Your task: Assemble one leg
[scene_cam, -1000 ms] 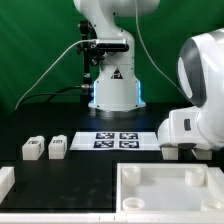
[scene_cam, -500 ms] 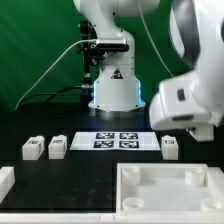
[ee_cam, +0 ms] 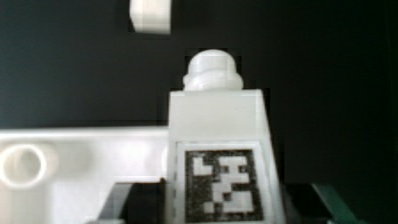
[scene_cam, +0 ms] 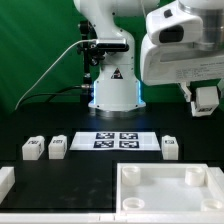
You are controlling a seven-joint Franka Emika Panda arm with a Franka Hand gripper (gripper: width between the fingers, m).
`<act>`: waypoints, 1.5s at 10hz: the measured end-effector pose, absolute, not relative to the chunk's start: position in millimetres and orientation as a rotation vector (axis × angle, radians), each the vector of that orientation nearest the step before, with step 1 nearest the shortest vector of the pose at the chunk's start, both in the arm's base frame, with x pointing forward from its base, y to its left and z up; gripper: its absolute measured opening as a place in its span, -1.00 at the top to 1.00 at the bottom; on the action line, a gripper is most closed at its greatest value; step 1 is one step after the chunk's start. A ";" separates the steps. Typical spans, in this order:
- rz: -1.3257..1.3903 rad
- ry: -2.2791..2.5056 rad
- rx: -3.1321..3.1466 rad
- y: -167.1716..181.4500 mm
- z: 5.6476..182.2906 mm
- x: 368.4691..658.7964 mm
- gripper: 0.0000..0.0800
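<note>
Now the gripper [scene_cam: 205,100] hangs high above the black table [scene_cam: 85,180] at the exterior view's right. Its two dark fingers [ee_cam: 132,203] are clamped on a leg [ee_cam: 217,125], one finger against each side. In the wrist view this held leg fills the middle. It is a small white block with its black-and-white marker tag [ee_cam: 222,180] facing the camera, and a rounded peg [ee_cam: 212,70] sits on the end away from the fingers. Past it, down on the table, lies an edge of the large white square top [ee_cam: 80,150] with one round corner socket [ee_cam: 22,163]. There is also another small white part [ee_cam: 153,14] (too blurred to name).

In the exterior view three loose legs rest on the table. A left pair [scene_cam: 44,148] sits side by side, just beside the marker board [scene_cam: 118,140] at its end toward the exterior view's left. A single leg [scene_cam: 170,146] sits just beside the board's other end. The square top lies at the front toward the exterior view's right, well apart from the raised gripper, and a white piece [scene_cam: 5,181] shows only partly at the front left edge. The arm's white base [scene_cam: 112,85] stands behind the marker board.
</note>
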State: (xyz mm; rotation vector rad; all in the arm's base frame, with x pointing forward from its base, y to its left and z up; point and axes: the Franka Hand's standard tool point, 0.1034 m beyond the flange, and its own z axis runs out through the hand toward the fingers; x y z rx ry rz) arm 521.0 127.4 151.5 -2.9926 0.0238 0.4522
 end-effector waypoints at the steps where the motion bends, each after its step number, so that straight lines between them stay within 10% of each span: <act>1: 0.353 0.030 -3.006 126.5 151.5 521.0 0.27; 6: -1.050 -0.076 -2.789 128.2 149.0 625.0 0.27; 7: -0.954 -0.085 -2.830 127.2 123.9 608.5 0.27; 15: -0.802 -0.112 -2.911 111.0 89.0 620.1 0.27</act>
